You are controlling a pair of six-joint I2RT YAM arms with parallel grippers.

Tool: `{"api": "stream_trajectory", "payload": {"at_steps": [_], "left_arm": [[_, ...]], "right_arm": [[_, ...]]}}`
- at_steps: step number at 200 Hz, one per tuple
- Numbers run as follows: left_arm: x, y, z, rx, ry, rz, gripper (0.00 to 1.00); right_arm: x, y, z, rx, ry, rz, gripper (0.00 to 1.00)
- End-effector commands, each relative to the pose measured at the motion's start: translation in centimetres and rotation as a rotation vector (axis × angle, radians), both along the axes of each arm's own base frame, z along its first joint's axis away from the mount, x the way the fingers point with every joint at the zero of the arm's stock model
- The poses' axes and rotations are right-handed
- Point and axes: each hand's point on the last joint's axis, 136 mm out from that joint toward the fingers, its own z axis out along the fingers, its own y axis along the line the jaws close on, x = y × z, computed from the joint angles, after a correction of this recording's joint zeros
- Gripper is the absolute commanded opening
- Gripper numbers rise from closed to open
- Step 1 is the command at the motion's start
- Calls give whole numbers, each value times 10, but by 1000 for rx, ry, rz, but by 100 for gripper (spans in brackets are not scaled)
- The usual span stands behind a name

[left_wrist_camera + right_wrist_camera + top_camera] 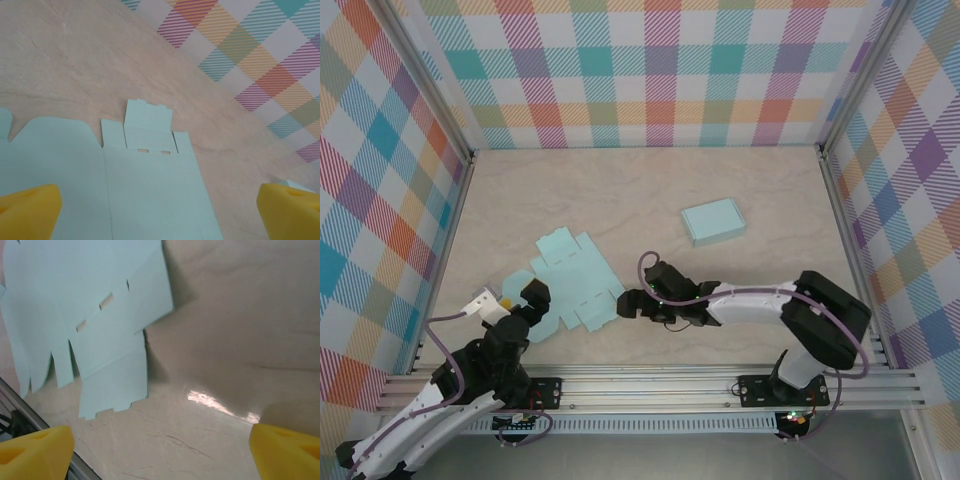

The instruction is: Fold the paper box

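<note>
The unfolded light-blue paper box [572, 278] lies flat on the table, left of centre. My left gripper [527, 310] is open over its near-left corner. In the left wrist view the sheet [150, 190] spreads between the yellow fingertips [27, 212], with a slotted tab [148, 120] pointing away. My right gripper [631, 302] is open just beside the sheet's right edge. In the right wrist view bare table lies between its fingertips [287, 452], and the sheet [90, 315] with its end flap [117, 382] sits ahead to the upper left.
A second, folded light-blue box [713, 222] rests at the right of centre. Checked walls [650, 70] enclose the table on three sides. An aluminium rail [660, 385] runs along the near edge, close below the sheet.
</note>
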Motion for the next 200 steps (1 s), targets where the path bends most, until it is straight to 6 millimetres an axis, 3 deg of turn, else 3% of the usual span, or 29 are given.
{"api": "stream_trajectory", "payload": {"at_steps": [1, 42, 72, 114, 148, 170, 200], "left_arm": [[0, 4, -6, 14, 13, 21, 100], [-1, 2, -11, 70, 48, -1, 99], [6, -12, -14, 151, 88, -60, 84], [16, -28, -29, 267, 213, -89, 66], [27, -47, -33, 260, 242, -134, 65], [30, -50, -26, 265, 239, -145, 67], [35, -49, -9, 283, 226, -170, 70]], "right_arm": [[-12, 36, -1, 119, 101, 53, 84], [-15, 57, -21, 144, 193, 68, 74], [-10, 66, -24, 145, 204, 58, 69], [6, 55, -36, 72, 154, -16, 56], [14, 53, -43, 46, 131, -31, 21], [17, 52, -35, 52, 90, -13, 3], [29, 31, -6, 8, -48, 9, 0]]}}
